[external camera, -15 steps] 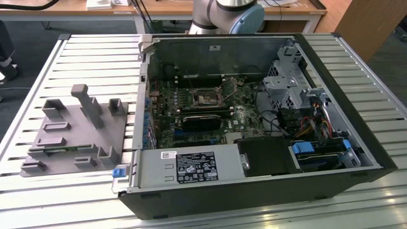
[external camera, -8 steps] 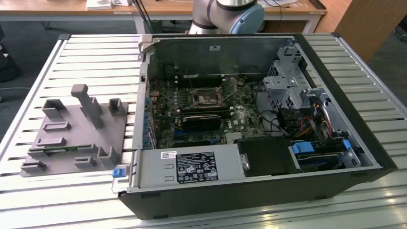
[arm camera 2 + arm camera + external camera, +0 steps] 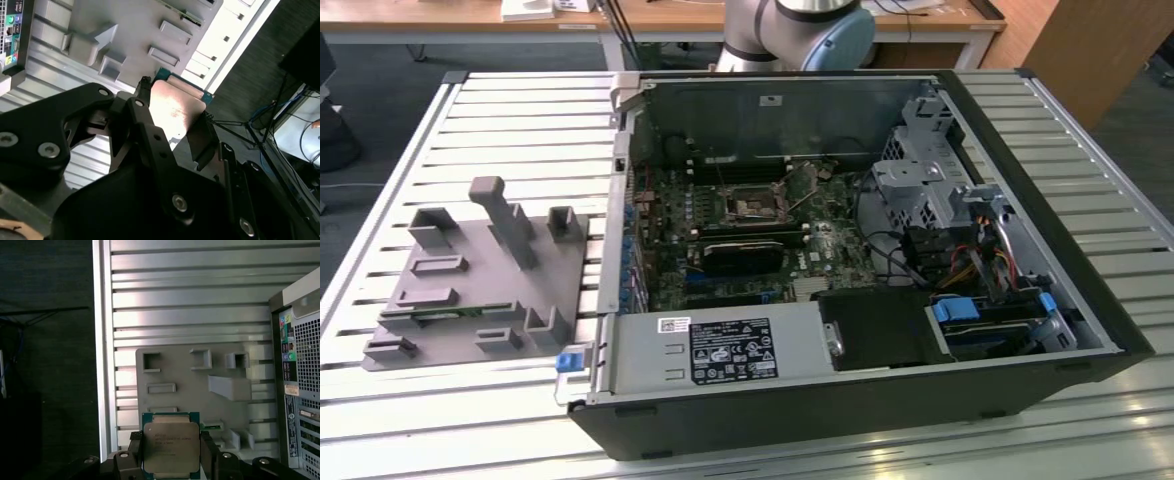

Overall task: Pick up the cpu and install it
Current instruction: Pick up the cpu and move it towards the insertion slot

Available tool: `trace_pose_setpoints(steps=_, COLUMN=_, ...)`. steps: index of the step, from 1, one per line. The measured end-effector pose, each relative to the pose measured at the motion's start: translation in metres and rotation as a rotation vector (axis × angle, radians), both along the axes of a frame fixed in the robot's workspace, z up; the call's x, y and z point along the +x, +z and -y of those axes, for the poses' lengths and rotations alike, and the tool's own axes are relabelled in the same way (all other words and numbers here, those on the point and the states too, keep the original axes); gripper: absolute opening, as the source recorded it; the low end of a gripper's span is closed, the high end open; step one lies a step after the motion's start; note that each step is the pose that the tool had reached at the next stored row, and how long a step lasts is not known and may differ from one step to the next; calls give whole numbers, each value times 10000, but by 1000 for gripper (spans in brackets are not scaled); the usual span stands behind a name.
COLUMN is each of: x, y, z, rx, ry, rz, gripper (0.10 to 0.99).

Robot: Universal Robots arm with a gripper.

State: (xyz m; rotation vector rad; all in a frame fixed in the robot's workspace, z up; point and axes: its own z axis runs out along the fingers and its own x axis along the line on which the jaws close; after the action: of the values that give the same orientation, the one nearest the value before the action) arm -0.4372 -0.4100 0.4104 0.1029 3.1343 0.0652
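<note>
The cpu (image 3: 171,445), a flat square chip with a silvery top and a green rim, sits clamped between my two black fingers (image 3: 207,455), high above the table. My gripper (image 3: 171,452) is shut on it from two opposite edges. In the second wrist view the cpu (image 3: 177,107) shows as a shiny plate held in the gripper (image 3: 175,122). Beneath it lies the grey fixture plate (image 3: 200,385) with its posts and slots. In the exterior view the open computer case (image 3: 854,250) shows the motherboard with its socket (image 3: 754,205).
The grey fixture plate (image 3: 467,290) lies on the slatted metal table (image 3: 520,130) at the exterior view's left, beside the case. A black heatsink block (image 3: 740,255) sits on the motherboard. The arm's base (image 3: 801,30) stands behind the case. Cables and drive cages (image 3: 947,200) fill the case's right side.
</note>
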Motion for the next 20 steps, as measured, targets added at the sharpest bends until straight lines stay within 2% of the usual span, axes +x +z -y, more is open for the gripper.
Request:
trace_pose_setpoints(steps=6, x=99, y=-1, z=0, rx=0, ry=0, rz=1, gripper=541)
trace_pose_setpoints(steps=20, x=396, y=-3, z=0, rx=1, ry=0, rz=2, gripper=541)
